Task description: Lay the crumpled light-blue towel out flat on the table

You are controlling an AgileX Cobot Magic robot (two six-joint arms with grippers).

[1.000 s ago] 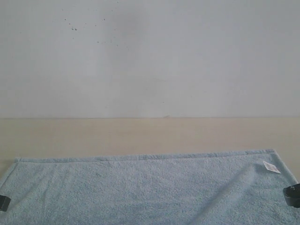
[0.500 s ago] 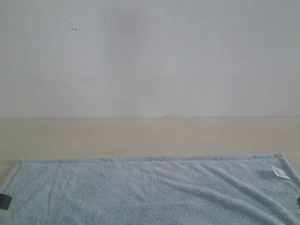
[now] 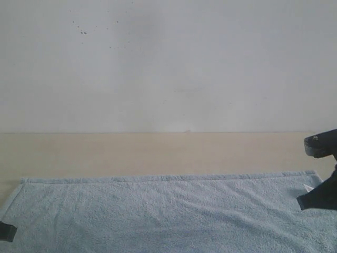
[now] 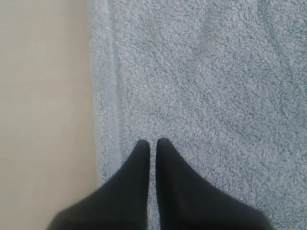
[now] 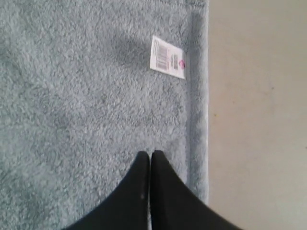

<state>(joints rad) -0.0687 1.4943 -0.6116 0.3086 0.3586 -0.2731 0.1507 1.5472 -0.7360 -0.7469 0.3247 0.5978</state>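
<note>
The light-blue towel (image 3: pixel 158 211) lies spread out on the beige table (image 3: pixel 158 153), its hemmed far edge straight, with faint ripples. A white tag (image 3: pixel 308 188) sits near its far right corner. My left gripper (image 3: pixel 6 232) shows only as a dark tip at the towel's left edge. In the left wrist view it (image 4: pixel 152 141) is shut over the towel (image 4: pixel 206 86) beside the hem, with nothing pinched. My right gripper (image 3: pixel 308 200) hovers over the right corner. In the right wrist view it (image 5: pixel 150 153) is shut above the towel (image 5: pixel 72 96), short of the tag (image 5: pixel 167 63).
A plain white wall (image 3: pixel 168 63) rises behind the table. Bare tabletop lies beyond the towel's far hem and outside both side hems (image 4: pixel 43 96) (image 5: pixel 259 120). The towel's near part runs out of the exterior view.
The right gripper has risen into view over the towel's right corner. The fold near the tag has flattened and the far hem now lies straight. The left gripper has sunk slightly.
</note>
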